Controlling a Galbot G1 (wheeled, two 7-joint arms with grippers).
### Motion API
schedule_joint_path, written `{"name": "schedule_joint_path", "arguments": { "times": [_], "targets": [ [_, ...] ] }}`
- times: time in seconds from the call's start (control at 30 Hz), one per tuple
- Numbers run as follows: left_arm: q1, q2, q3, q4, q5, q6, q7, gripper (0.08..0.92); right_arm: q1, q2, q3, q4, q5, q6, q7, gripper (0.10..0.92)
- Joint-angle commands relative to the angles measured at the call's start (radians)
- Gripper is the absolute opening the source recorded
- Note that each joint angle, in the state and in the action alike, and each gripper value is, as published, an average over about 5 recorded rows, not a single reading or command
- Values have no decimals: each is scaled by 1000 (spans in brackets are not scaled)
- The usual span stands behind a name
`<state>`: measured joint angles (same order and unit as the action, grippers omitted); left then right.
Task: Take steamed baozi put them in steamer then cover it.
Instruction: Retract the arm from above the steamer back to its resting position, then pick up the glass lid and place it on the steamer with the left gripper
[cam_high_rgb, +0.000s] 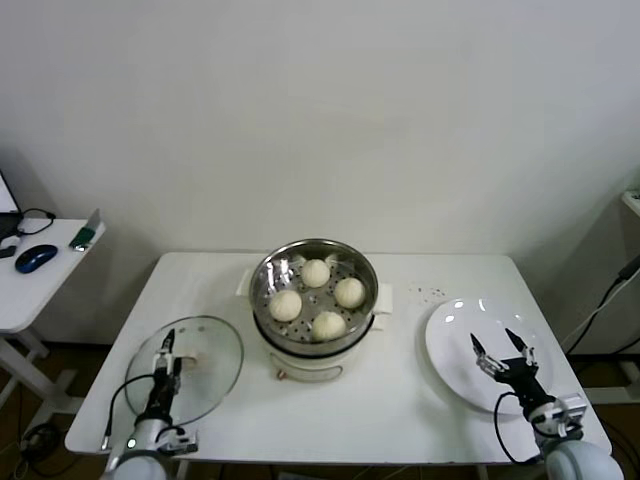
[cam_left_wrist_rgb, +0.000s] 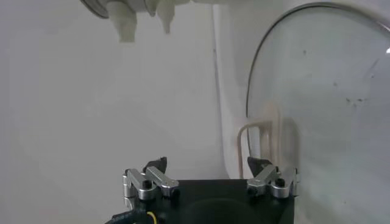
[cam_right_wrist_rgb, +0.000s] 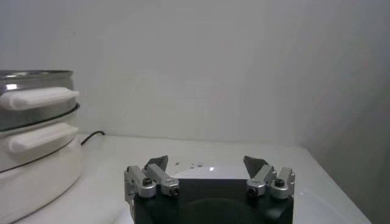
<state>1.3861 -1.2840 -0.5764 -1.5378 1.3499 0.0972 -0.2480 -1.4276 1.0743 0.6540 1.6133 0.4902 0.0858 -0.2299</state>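
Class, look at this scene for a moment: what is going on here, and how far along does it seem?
All four round off-white dough buns sit in the shiny steel steamer pot mid-table. The clear glass lid lies flat on the white table, so the pot is not yet covered. The left claw hovers open at the lid. The right claw hangs open over the bare white plate, holding nothing.

White table (cam_high_rgb: 400, 400): steamer (cam_high_rgb: 314, 345), cover (cam_high_rgb: 200, 365), plate (cam_high_rgb: 450, 340).
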Motion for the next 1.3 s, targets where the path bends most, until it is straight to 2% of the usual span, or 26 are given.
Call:
{"name": "schedule_joint_path", "arguments": {
  "times": [0.03,0.17,0.27,0.5,0.7,1.0,1.1,1.3],
  "targets": [
    [-61,-2,17,87,-7,-2,-54,823,-23,23,8,-1,-42,10,-13,823],
    [-70,3,24,95,-22,-10,-67,822,-34,24,-2,-6,-61,14,-18,823],
    [-75,3,27,106,-23,-16,-67,791,-39,25,-11,-12,-80,20,-23,823],
    [-75,1,27,115,-24,-15,-67,593,-37,41,-18,-21,-105,27,-25,823],
    [-57,5,30,73,-35,-10,-59,420,-23,47,-23,-28,-116,28,-25,823],
    [15,30,41,-107,-83,63,-35,174,5,45,-29,-48,-126,32,-13,823],
    [52,51,38,-187,-91,119,-26,147,16,41,-31,-58,-130,34,-8,823],
    [140,113,25,-388,-93,278,37,147,43,30,-40,-75,-134,34,-4,823]
  ]
}}
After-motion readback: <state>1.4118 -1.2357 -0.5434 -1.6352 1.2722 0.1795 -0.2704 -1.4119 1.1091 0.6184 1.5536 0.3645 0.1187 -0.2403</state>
